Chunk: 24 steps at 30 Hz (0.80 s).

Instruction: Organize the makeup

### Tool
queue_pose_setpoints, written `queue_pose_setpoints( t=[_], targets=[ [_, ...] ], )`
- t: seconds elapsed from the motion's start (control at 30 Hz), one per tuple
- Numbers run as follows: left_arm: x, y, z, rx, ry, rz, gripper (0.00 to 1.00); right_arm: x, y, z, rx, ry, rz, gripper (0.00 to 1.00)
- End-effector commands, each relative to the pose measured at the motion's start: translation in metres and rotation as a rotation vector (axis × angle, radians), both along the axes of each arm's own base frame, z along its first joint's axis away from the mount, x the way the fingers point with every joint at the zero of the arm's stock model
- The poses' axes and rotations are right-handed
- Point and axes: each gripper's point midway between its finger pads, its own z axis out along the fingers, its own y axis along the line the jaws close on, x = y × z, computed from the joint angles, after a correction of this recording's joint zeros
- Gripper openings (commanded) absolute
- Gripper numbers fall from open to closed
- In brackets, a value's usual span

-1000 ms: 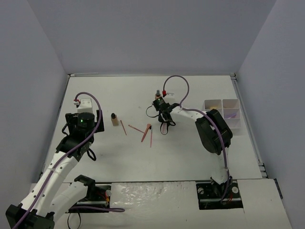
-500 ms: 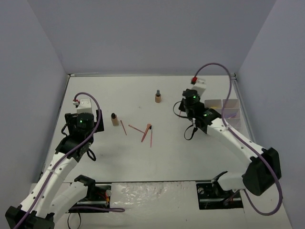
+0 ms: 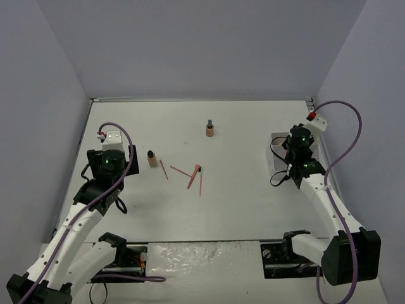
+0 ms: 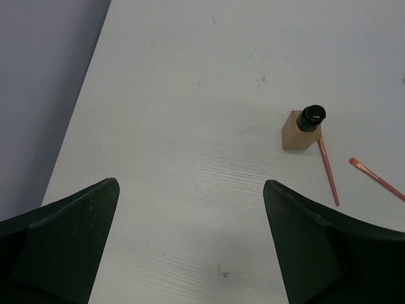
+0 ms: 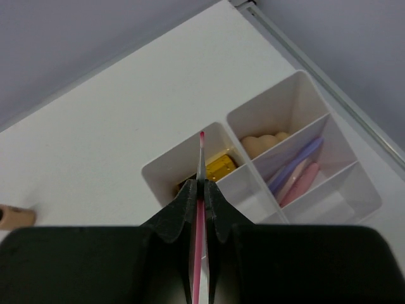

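Mid-transport: carrying a thin pink makeup stick (image 5: 202,149), pinched along its shaft in the right gripper (image 5: 201,189), fingers closed hard on it, tip poking out ahead. Hovering above the white plastic tray with divided compartments (image 5: 166,166) at the right edge of the worktop (image 3: 240,202), toward the far-right corner; no contact with it. Aimed for now at the compartment with the gold-black lipstick tubes (image 5: 218,166), which is the wrong bin judging by contents. Beside that, peach egg-shaped sponges (image 5: 264,143) in the next compartment, then lilac and pink sticks (image 5: 296,176) lying in the long one.

Looks like the delivery step for one stick. Next: shift across to the long stick compartment, line up lengthwise with the sticks already there, lower, release. Without that alignment, likely to end up bridging a divider wall.

Left to sort on the worktop:
- several thin reddish sticks (image 3: 192,177), scattered around the middle
- a tan square bottle with a black cap (image 4: 304,128) just left of them, one stick end right against its base, contact unclear
- a second tan bottle with a dark cap (image 3: 209,129), upright and alone toward the far edge, mid-width

Well along, not done.

Nothing in the left gripper (image 4: 190,187): fingers spread fully apart, hanging over bare worktop near the left edge, square bottle ahead and to its right. Plausible next pick for that arm.
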Motion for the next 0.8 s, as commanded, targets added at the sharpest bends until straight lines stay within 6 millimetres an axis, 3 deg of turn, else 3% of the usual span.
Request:
queue_pose_setpoints(
  t=[0.0, 0.43, 0.77],
  targets=[
    [0.009, -0.004, 0.022, -0.033, -0.083, -0.008, 0.97, 0.021, -0.002, 0.024, 0.013, -0.159, 0.003, 0.0],
    [0.009, -0.004, 0.023, -0.031, -0.09, -0.016, 0.97, 0.035, -0.006, -0.007, 0.047, -0.17, -0.035, 0.0],
    [0.009, -0.004, 0.022, -0.028, -0.088, -0.02, 0.97, 0.023, -0.023, -0.024, 0.051, -0.164, -0.147, 0.0]
  ],
)
